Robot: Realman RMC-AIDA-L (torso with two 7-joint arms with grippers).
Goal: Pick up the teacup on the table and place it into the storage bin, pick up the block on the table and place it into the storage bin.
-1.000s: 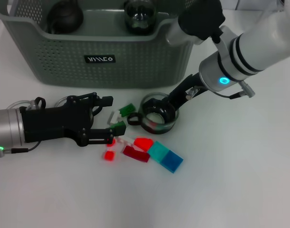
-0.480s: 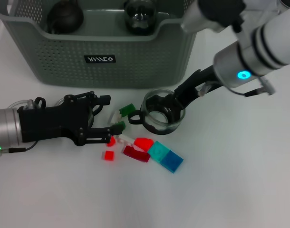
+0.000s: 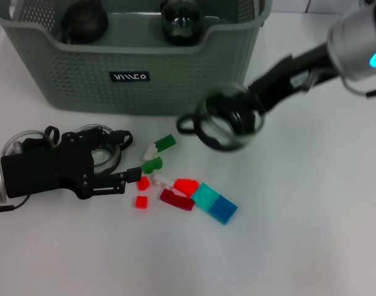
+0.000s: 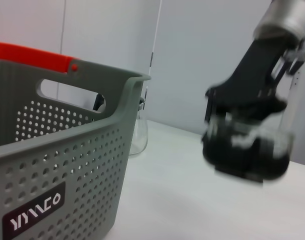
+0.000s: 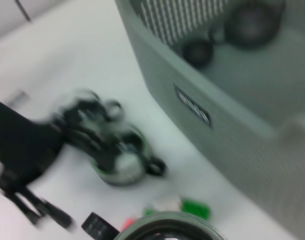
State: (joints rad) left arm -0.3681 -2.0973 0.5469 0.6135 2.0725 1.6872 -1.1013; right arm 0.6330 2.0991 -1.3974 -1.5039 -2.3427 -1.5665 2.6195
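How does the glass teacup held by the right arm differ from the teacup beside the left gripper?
The held teacup is off the table, in front of the storage bin; the other teacup stands on the table.
The right gripper grips the held teacup at its rim; the left gripper, jaws open, does not grip the other teacup.
Both are clear glass and lie outside the bin.

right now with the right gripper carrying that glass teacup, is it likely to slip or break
The teacup looks like clear glass, so probably smooth and somewhat slippery. The right gripper pinches it at one side of the rim, so it may swing or tilt. It hangs above the table near the storage bin; a drop could crack it.
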